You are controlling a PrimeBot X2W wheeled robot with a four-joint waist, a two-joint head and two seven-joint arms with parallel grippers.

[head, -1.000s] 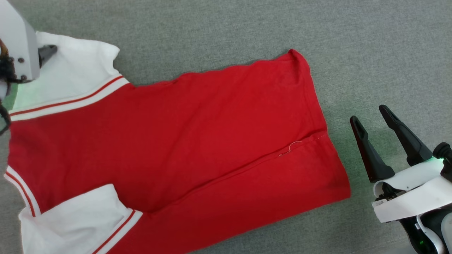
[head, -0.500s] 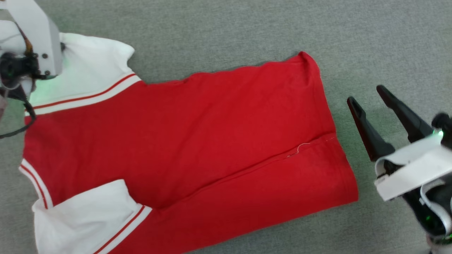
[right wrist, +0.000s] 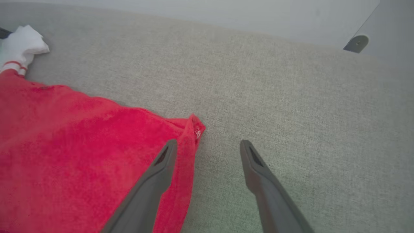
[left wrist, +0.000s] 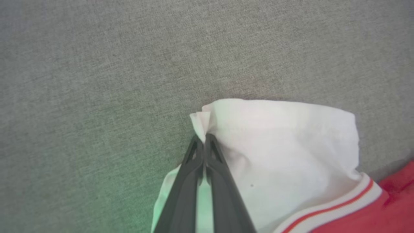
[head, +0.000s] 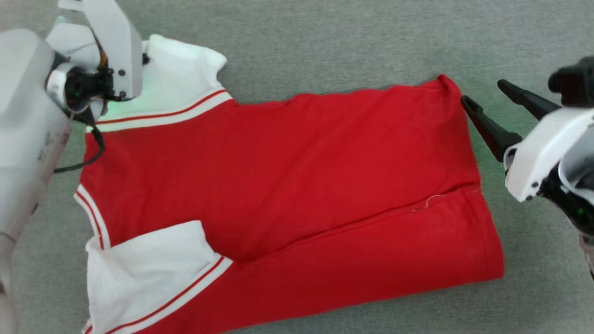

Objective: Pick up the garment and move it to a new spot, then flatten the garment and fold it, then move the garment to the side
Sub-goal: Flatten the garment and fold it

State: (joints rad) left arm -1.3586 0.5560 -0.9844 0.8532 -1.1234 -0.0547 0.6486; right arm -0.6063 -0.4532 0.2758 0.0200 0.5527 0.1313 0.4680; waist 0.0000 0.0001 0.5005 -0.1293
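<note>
**Item 1.** Garment (head: 287,176): a large red jersey shirt with white short sleeves edged in red-and-white striped trim. It is laid out nearly flat on a grey woven fabric surface (head: 325,41), with the sleeve end toward the robot's left and the hem toward its right. A long crease is seen across the nearer half. The near white sleeve (head: 148,264) is folded in over the red body.

**Item 2.** Left gripper (left wrist: 203,139): two long dark fingers. The jaws are pressed together, and a pinched fold at the edge of the far white sleeve (left wrist: 275,142) is clamped between the tips.

**Item 3.** Right gripper (right wrist: 207,144): two long dark fingers. The jaws are held wide apart with nothing between them. It is placed at the far hem corner (right wrist: 194,126), one finger over the red hem edge and the other over bare grey surface. Whether the cloth is touched cannot be told.
</note>
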